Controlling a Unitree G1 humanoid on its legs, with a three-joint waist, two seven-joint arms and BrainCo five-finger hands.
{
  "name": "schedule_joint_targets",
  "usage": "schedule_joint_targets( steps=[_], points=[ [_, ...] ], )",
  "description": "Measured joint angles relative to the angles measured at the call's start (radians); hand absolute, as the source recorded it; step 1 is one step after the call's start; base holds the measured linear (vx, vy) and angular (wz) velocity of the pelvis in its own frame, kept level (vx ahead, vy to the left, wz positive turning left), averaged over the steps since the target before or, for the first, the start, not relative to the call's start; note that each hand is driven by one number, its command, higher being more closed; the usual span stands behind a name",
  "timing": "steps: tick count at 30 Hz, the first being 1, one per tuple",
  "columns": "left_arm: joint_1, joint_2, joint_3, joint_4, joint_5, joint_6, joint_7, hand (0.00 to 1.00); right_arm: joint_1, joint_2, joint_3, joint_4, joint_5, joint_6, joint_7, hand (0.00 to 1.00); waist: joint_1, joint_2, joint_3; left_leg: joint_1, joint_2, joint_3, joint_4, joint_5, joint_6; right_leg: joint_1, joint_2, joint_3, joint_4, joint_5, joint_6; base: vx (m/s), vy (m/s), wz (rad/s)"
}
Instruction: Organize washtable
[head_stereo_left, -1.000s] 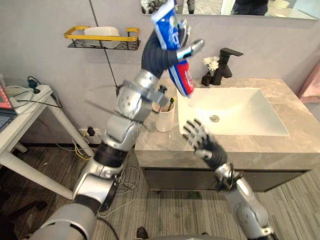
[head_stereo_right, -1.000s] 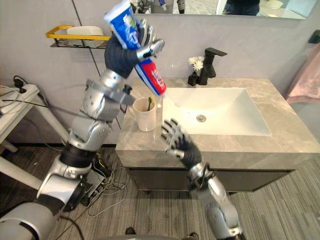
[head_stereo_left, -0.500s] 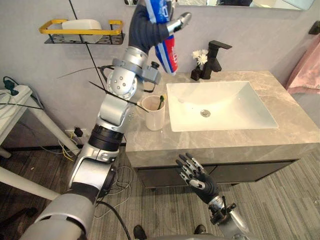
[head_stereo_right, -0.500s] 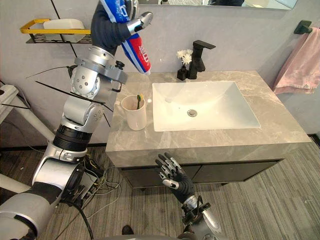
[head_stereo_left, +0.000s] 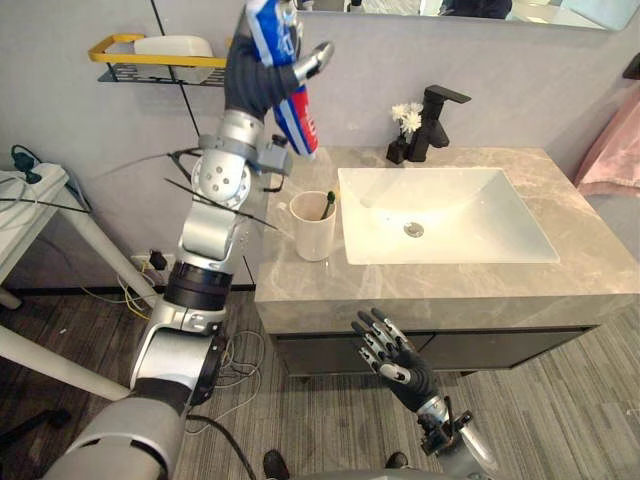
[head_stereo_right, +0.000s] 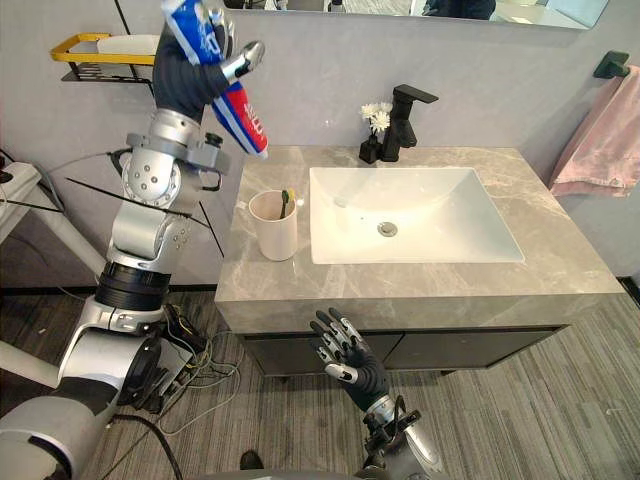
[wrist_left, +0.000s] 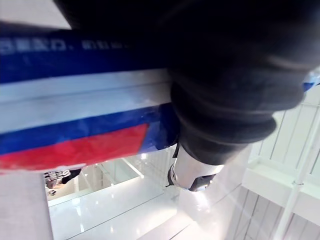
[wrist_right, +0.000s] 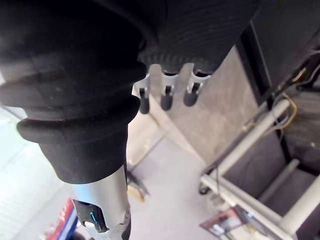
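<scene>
Ahead of me a grey marble counter (head_stereo_left: 590, 270) runs along the grey far wall, with a white sink (head_stereo_left: 500, 240) set into it and a black tap (head_stereo_left: 437, 120) at its far edge, small white flowers (head_stereo_left: 405, 118) just left of the tap. A white cup (head_stereo_left: 313, 228) stands on the counter just left of the sink with a toothbrush (head_stereo_left: 327, 205) leaning in it. On the wall to the far left hangs a yellow-railed shelf (head_stereo_left: 110, 50) carrying a white dish (head_stereo_left: 172, 45); a mirror (head_stereo_left: 480, 8) sits above the counter, a pink towel (head_stereo_left: 612, 150) hangs at the right, a white table (head_stereo_left: 30, 205) stands at the left, and the floor (head_stereo_left: 560, 400) is grey wood-grain. The tube (head_stereo_left: 298, 112) of toothpaste is blue, white and red, tilted with its red end down and to the right, up in the air above the counter's far-left corner. My left hand (head_stereo_left: 258, 78) is raised high near the wall, fingers curled round the tube's middle, thumb jutting right. My right hand (head_stereo_left: 395, 360) hangs low in front of the counter's near edge, fingers (wrist_right: 165, 95) straight and spread, holding nothing.
</scene>
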Motion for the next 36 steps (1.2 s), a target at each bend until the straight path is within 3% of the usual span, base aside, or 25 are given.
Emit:
schedule_joint_targets(
  steps=[36],
  points=[
    [0.105, -0.051, 0.002, 0.016, 0.000, 0.012, -0.004, 1.00, 0.017, -0.036, -0.001, 0.001, -0.011, 0.001, 0.001, 0.00, -0.001, -0.012, 0.009, -0.003, 0.005, 0.025, 0.000, 0.000, 0.000, -0.015, 0.003, 0.013, 0.001, 0.000, 0.000, 0.00, 0.000, 0.00]
  ],
)
